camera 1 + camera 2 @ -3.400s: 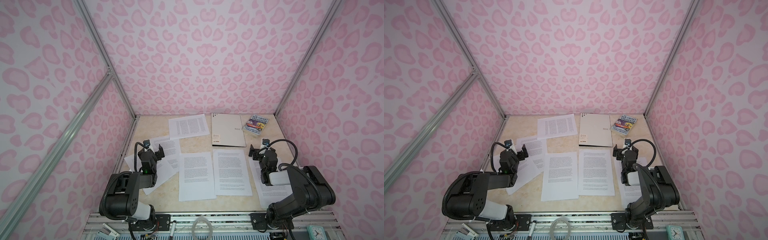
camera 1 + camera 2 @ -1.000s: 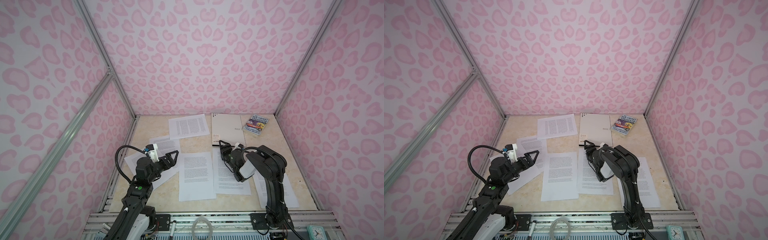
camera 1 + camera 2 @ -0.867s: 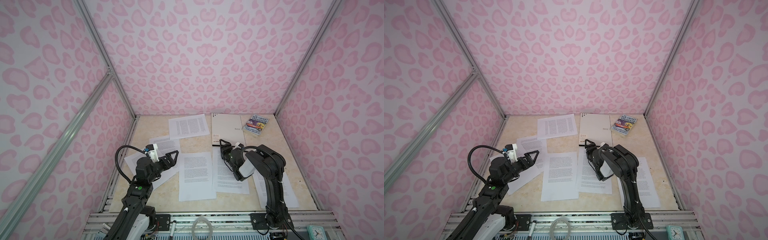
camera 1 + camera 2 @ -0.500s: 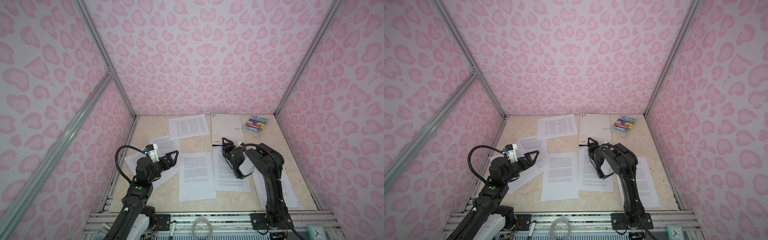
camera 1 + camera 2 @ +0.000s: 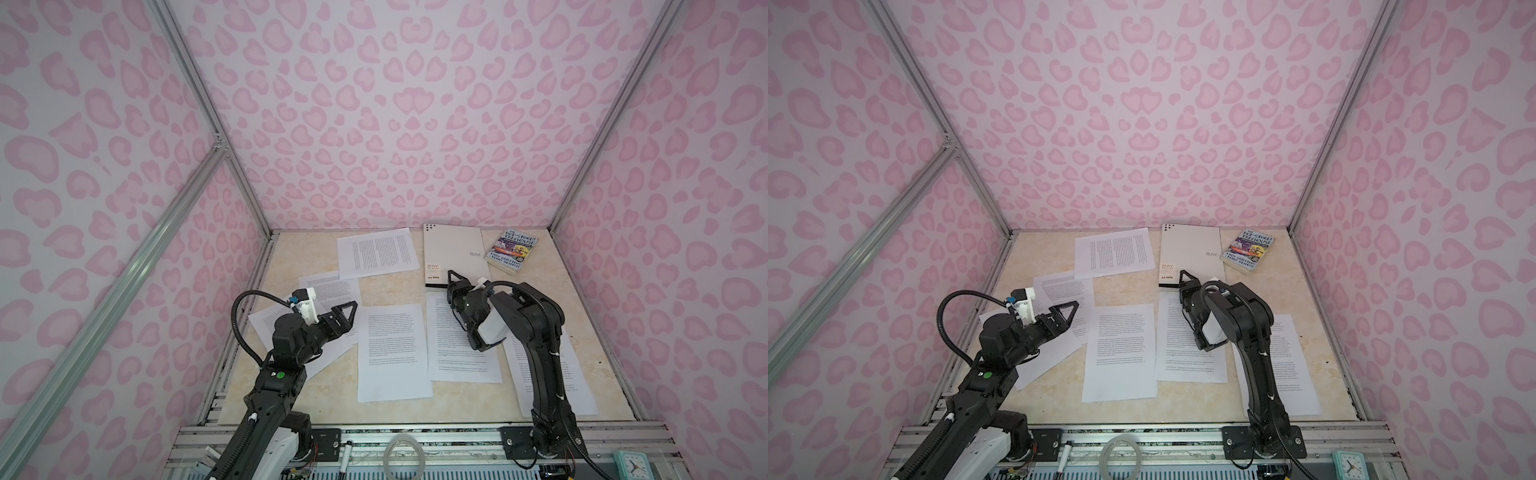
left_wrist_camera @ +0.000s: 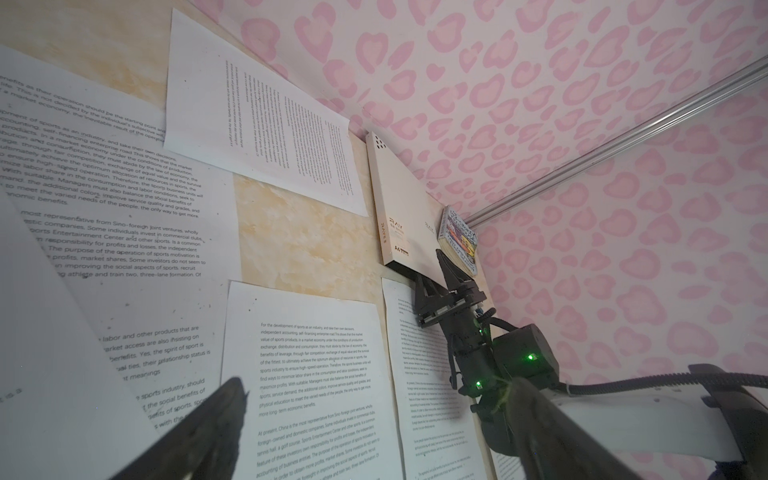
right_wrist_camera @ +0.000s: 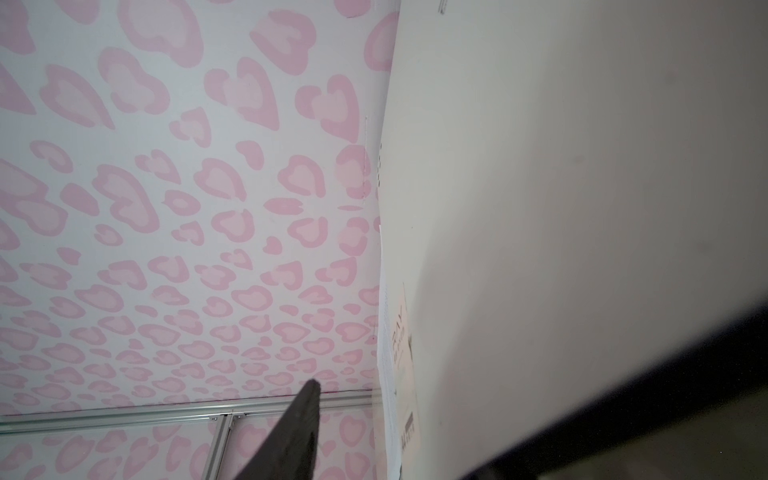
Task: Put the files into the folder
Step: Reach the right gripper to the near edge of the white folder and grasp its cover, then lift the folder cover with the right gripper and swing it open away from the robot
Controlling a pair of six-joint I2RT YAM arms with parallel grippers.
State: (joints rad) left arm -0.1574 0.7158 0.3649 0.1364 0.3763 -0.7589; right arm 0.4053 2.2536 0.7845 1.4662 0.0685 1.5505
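Note:
The folder (image 5: 453,253) lies shut at the back of the table, light grey-white with "RAY" lettering, also seen in the left wrist view (image 6: 399,216). My right gripper (image 5: 451,282) is at its near edge with the jaws partly apart. In the right wrist view one finger (image 7: 299,428) stands clear of the folder's cover (image 7: 561,208); the other finger is hidden. Several files lie loose: one beside the folder (image 5: 376,253), one in the middle (image 5: 392,353), one under the right arm (image 5: 461,353). My left gripper (image 5: 351,318) hovers open above the left sheets (image 5: 332,286), holding nothing.
A small colourful book (image 5: 512,249) lies right of the folder in the back corner. Another sheet (image 5: 552,374) lies by the right wall. Pink patterned walls enclose three sides. A tape roll (image 5: 405,455) and a clock (image 5: 631,465) sit on the front rail.
My right gripper has moved forward to the folder's near edge and its jaws have narrowed. The sheet under it has shifted slightly. The left arm has stayed still over the last second.

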